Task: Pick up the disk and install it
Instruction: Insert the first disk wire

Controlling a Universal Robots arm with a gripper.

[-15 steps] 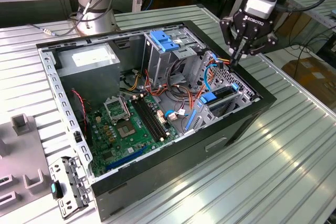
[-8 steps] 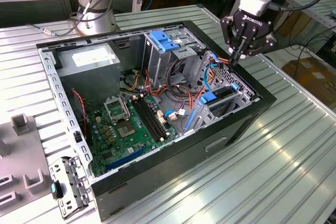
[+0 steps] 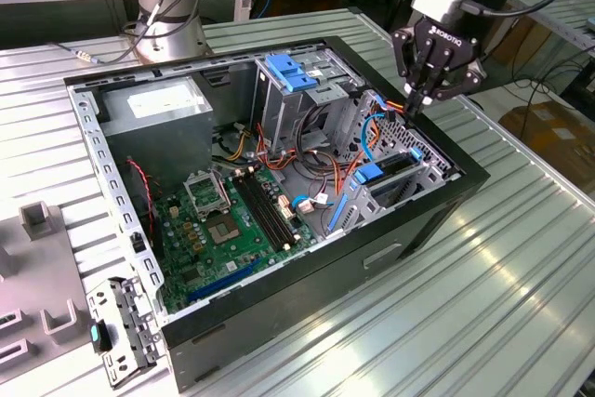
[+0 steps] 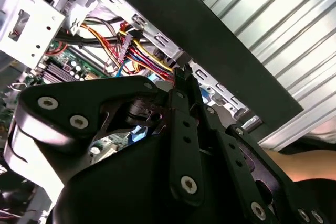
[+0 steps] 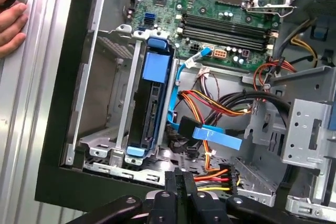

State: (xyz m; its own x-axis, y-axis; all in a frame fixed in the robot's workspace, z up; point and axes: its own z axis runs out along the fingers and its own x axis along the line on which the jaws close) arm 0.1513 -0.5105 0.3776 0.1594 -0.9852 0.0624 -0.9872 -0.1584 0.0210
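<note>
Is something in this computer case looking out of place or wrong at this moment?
Nothing looks damaged. The disk sits in its bay, edge up. The gripper, its fingers shut on a cable, hangs over the loose cables beside the bay. One oddity: a person's hand rests on the table beside the case.

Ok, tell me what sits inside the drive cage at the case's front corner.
In the first wrist view the drive cage holds the disk on edge in its blue frame. The neighbouring slot looks empty. The disk's label is hidden.
</note>
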